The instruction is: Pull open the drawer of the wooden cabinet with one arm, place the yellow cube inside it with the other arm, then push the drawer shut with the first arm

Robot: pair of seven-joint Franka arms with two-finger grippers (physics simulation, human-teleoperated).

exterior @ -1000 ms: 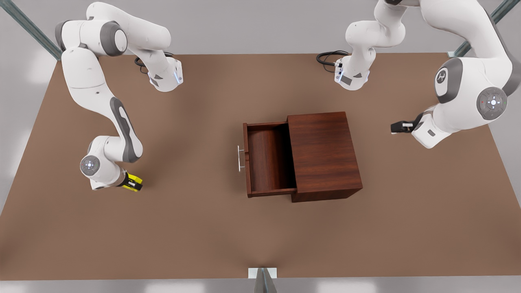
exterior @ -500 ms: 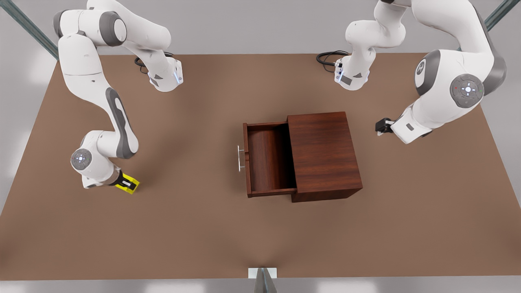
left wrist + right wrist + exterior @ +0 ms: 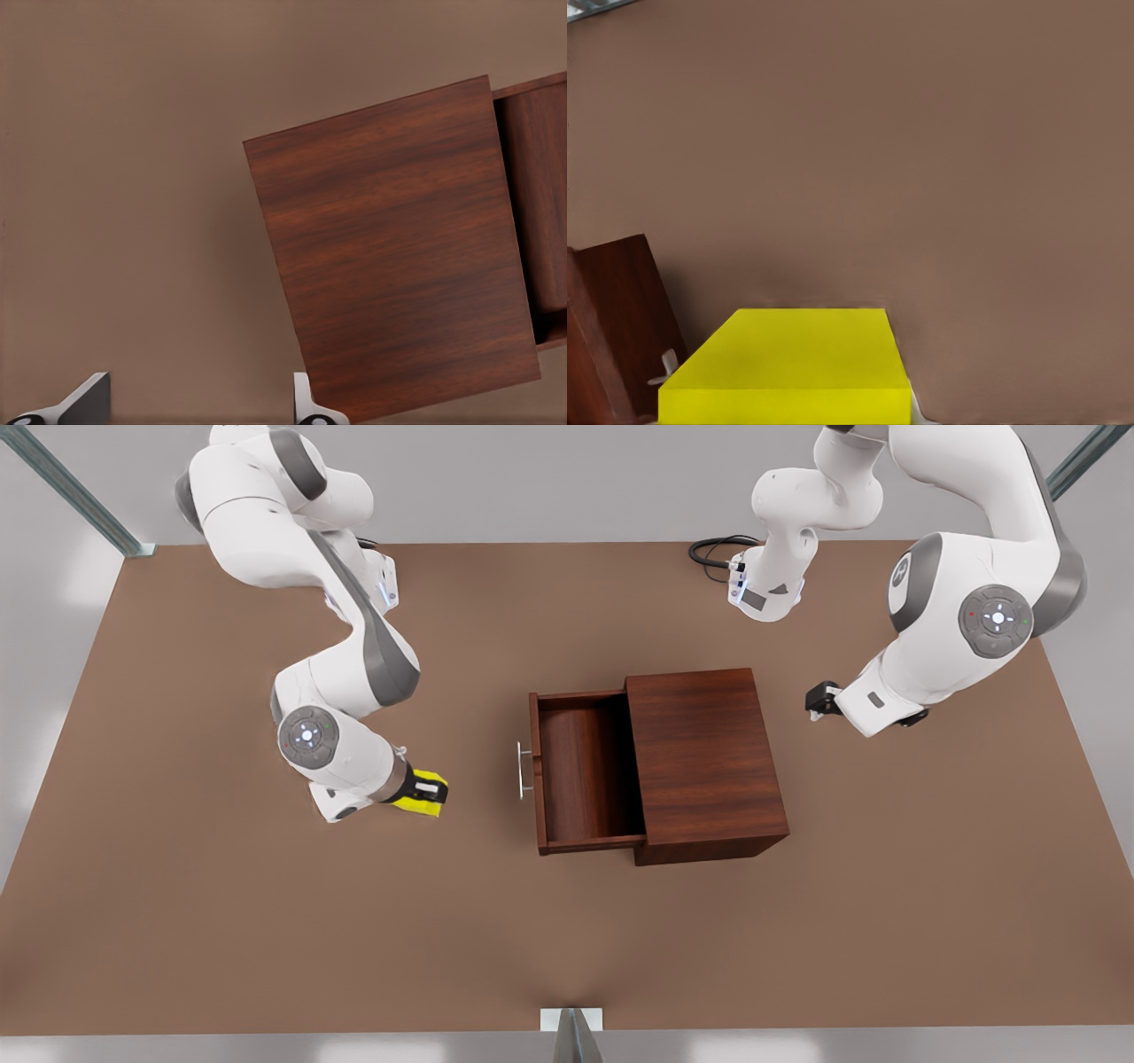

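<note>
Step in hand: carry. Right end effector (image 3: 431, 791) grasps cube (image 3: 420, 801) above tabletop (image 3: 266, 921), at 9 o'clock of open drawer (image 3: 585, 775). Left end effector (image 3: 813, 702), fingers apart, waits at 3 o'clock of cabinet (image 3: 709, 762). Next: move cube over drawer cavity, release.

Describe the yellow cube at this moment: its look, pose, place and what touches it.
The yellow cube is small, bright yellow, plain and flat-faced, with no markings. The right gripper is shut on it, dark fingers across its top in the front view, above the brown table, off the front view's left of the open drawer, outside its silver handle. In the right wrist view its top face lies level, the drawer's front beside it.
</note>
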